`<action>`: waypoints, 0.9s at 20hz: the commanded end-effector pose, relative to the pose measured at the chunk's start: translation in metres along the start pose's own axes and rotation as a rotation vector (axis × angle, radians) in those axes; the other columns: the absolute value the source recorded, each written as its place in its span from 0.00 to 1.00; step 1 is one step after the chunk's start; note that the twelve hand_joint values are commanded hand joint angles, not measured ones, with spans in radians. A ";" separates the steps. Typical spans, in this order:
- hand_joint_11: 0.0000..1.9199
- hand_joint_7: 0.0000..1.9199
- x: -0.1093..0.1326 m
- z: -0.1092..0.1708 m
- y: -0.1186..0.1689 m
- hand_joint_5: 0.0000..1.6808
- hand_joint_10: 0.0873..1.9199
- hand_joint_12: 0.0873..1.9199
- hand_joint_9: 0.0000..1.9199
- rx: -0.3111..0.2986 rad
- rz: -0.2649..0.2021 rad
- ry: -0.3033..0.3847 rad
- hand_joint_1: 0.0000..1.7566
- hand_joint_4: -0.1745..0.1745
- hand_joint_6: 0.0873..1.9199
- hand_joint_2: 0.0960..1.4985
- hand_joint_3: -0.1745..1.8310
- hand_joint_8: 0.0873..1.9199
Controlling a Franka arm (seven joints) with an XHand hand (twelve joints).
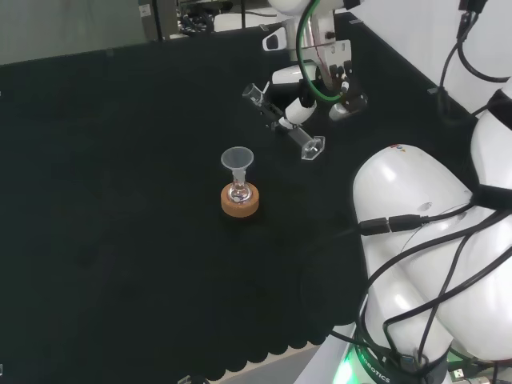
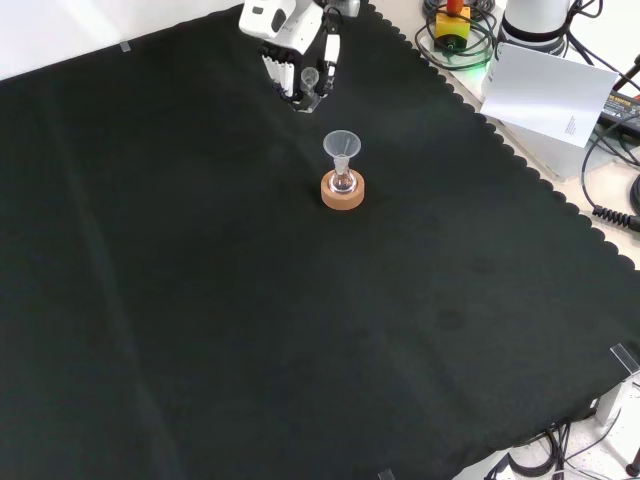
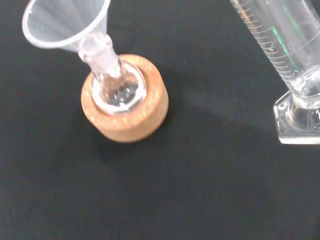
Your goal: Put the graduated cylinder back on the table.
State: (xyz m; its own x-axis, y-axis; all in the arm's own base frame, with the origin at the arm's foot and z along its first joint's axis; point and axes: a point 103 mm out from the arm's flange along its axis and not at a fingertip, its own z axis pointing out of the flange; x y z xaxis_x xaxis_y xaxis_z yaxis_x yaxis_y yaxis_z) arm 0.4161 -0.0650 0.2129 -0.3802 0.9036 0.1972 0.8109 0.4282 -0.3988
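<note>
funnel (image 1: 236, 160) in flask (image 1: 239, 192) on cork ring (image 1: 240, 202) — head view: cylinder (image 1: 284, 122), tilted in the hand (image 1: 308, 96), behind and right.

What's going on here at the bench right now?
The hand holds a cylinder tilted in the air above the cloth, its base lower than its mouth. A flask with a funnel in its neck sits on a cork ring nearby. The cylinder is not yet set down.
</note>
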 end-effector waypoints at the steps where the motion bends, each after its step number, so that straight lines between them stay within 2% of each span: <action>1: 0.64 0.61 -0.019 0.008 0.020 0.57 0.00 0.36 0.72 -0.189 -0.025 0.101 0.64 0.19 0.53 0.74 0.09 0.16; 16: 0.64 0.61 -0.033 0.017 0.062 0.57 0.00 0.37 0.72 -0.316 -0.062 0.201 0.64 0.19 0.53 0.74 0.09 0.16; 18: 0.64 0.60 -0.036 0.018 0.068 0.57 0.00 0.37 0.72 -0.343 -0.060 0.237 0.64 0.19 0.53 0.74 0.09 0.16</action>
State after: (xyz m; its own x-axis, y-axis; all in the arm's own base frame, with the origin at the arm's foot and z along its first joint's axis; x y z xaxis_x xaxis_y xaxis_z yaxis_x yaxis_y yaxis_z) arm 0.4621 -0.0663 0.1716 -0.3615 0.8473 0.3892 0.8910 0.4369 -0.1236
